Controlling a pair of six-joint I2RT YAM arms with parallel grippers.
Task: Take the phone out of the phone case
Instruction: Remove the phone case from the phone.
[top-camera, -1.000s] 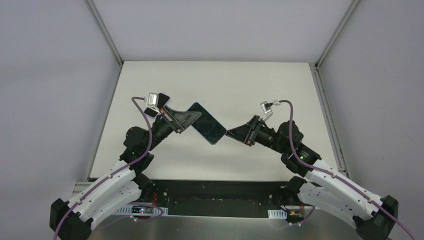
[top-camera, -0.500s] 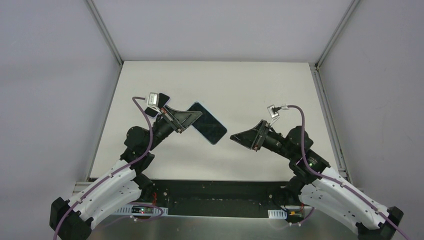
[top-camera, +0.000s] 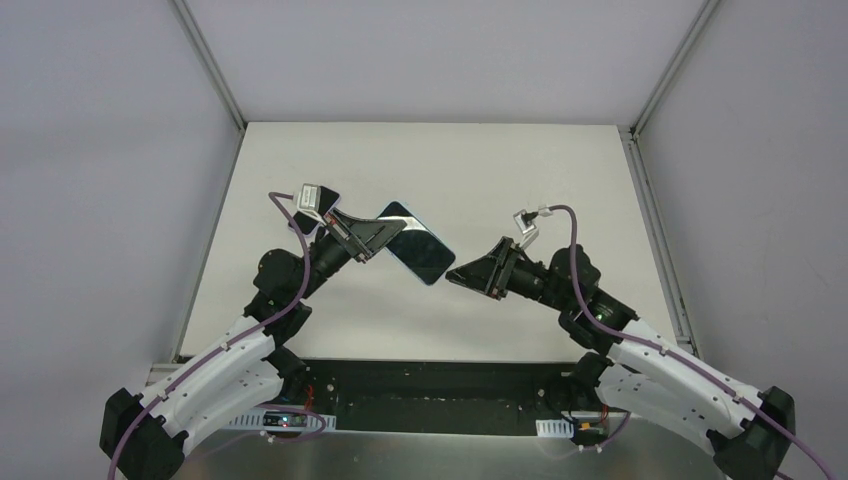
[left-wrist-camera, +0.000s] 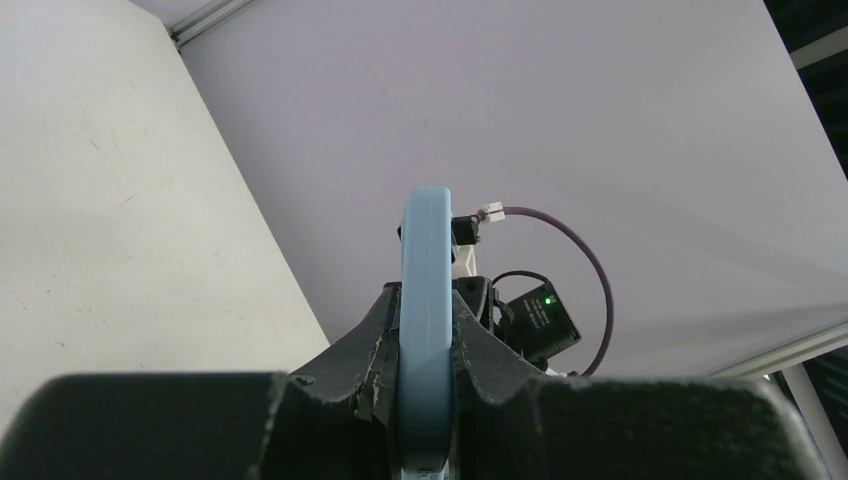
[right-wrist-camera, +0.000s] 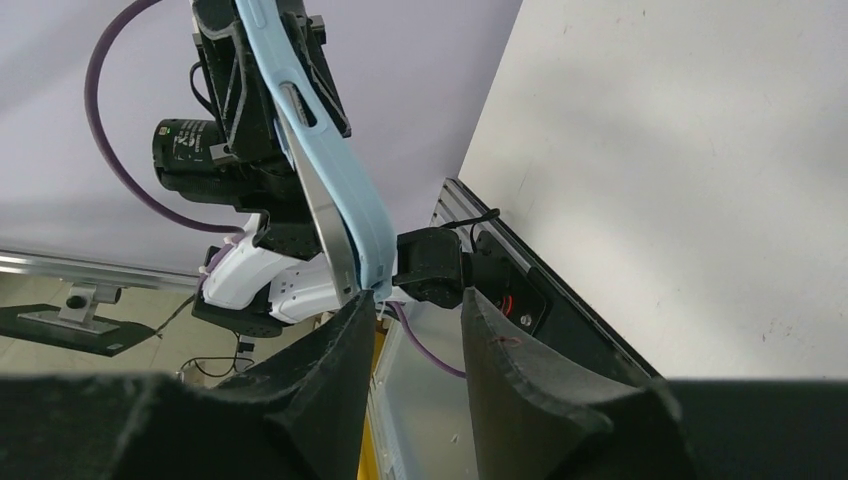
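The phone case (left-wrist-camera: 427, 260), light blue, hangs in the air, with the white counter (top-camera: 480, 170) beneath it and not touching it. The phone (top-camera: 418, 246) sits inside the phone case, its dark face turned upward in the overhead view. In the right wrist view a silvery edge of the phone shows alongside the blue rim.

The left gripper (top-camera: 388, 234) is at the end of the phone case nearer the counter's left side. Its jaws are pinching the case edge-on, one black finger pressed flat against each broad face. In the left wrist view the blue rim rises straight up out of the clamp.

The right gripper (right-wrist-camera: 416, 296) is at the opposite, free end of the phone case, just beside its lower corner. Its jaws are spread, with a clear gap between the two fingers (right-wrist-camera: 335, 355) and nothing inside it. The case's corner shows right at the tip of one finger, but whether they touch cannot be told. In the overhead view the right gripper's nose points at that corner from the case's right.
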